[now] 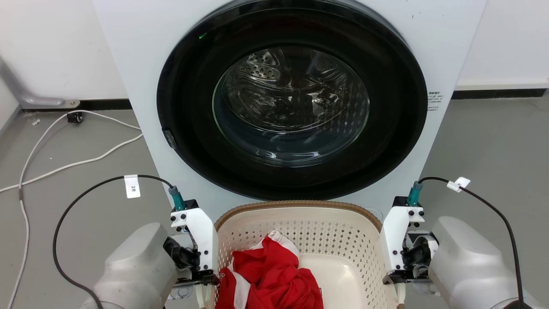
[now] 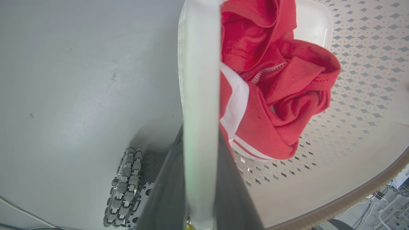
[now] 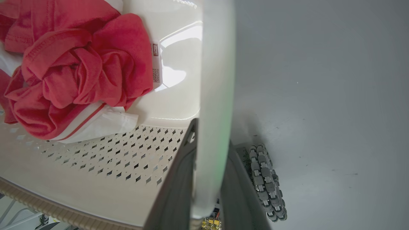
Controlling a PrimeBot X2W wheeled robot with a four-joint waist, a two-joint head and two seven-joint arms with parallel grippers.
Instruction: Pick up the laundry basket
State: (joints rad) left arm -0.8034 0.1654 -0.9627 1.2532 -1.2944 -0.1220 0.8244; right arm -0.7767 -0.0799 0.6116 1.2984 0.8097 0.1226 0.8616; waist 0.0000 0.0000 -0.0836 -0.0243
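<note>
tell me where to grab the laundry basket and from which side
Grip the laundry basket by its white side handles, one gripper from each side: left gripper on the left handle, right gripper on the right handle. Each thin bar fits between two fingers.

Upper centre, head view: passage forward is blocked by the washing machine (image 1: 291, 107), its dark round door set just behind the laundry basket (image 1: 300, 203). Lower centre: the left half of the basket's inside is filled by a red garment (image 1: 270, 274); the right half is left bare. Left and right edges: open grey floor (image 1: 493, 150) is seen beside the machine, crossed at the left by white cables (image 1: 85, 162). Wrist views: a roller wheel (image 2: 123, 188) is seen on the floor just outside each basket side.
</note>
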